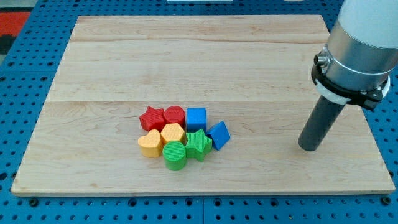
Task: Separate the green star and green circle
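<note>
Hidden or cut off: the arm's upper body runs out of frame at the view's top right; only its grey housing, a black collar and the dark rod show. The board (205, 62) is cut at no edge, though the arm covers part of its right side. Several blocks overlap in view, so their far faces are hidden and exact contact between neighbours is hard to confirm.

Count: eight blocks, two of each colour, all in one tight cluster. Landmark: the green star (198, 144).
- Green circle (175, 155): just left of the star and slightly lower, appearing to touch it.
- Yellow hexagon (172, 133): up-left of the star, close against it.
- Yellow heart (150, 143): left of the star, beyond the hexagon.
- Red star (152, 118): up-left of the star, far corner of the cluster.
- Red circle (175, 116): above-left of the star.
- Blue cube (196, 117): directly above the star.
- Blue block (218, 135), tilted, shape uncertain: just right of the star.

No fingers are fitted. My tip (309, 148) rests on bare board, well apart to the right of the star at roughly its level, touching no block and holding nothing.
</note>
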Controlling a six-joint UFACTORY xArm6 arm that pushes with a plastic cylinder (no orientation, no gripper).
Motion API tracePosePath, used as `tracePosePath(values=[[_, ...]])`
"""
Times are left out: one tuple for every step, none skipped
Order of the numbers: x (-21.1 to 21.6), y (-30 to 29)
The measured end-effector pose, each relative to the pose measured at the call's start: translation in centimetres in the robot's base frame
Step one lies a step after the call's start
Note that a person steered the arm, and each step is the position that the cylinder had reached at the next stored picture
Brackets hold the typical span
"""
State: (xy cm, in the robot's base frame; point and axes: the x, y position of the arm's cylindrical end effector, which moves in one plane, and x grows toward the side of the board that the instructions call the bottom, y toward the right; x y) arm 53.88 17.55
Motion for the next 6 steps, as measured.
tracePosePath(values=[[0.0, -0.1], [0.0, -0.1], [0.6, 0.8], [0.8, 1.2], [2.8, -1.6], [3.1, -2.8]])
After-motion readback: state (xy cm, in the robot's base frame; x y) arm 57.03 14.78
